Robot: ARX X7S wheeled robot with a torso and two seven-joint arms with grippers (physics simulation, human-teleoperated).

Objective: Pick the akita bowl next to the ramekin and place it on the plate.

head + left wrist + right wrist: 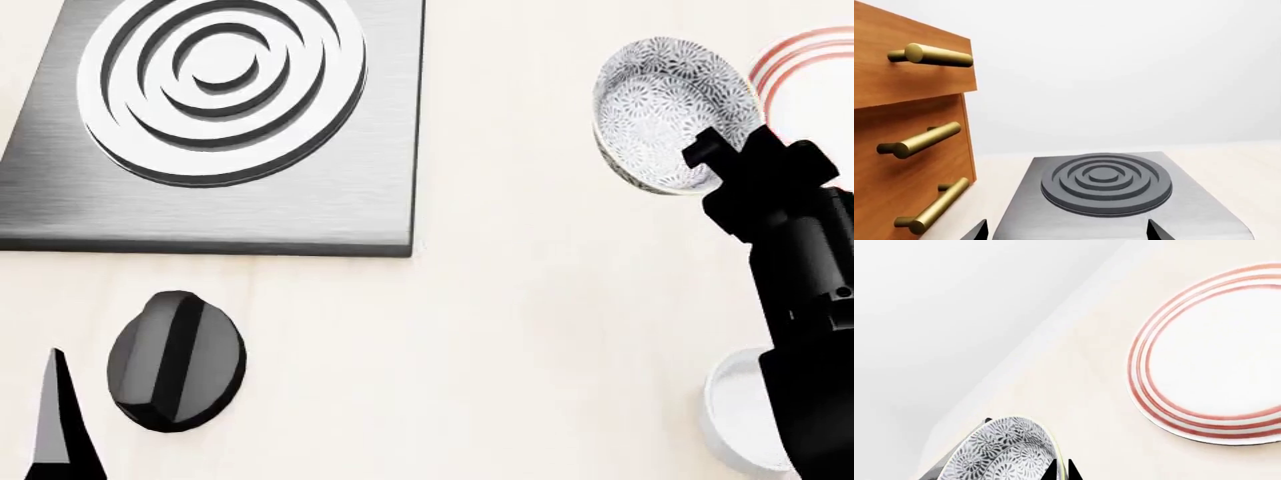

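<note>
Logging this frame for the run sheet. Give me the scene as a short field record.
akita bowl: tilted, pinched at its rim by the right end effector, beside the plate, not on it
plate: red-ringed, nothing on it in the right wrist view
ramekin: partly hidden behind the right arm
left end effector: open, holding nothing, facing the burner
knob: on the counter in front of the burner
task state: bowl not yet placed
</note>
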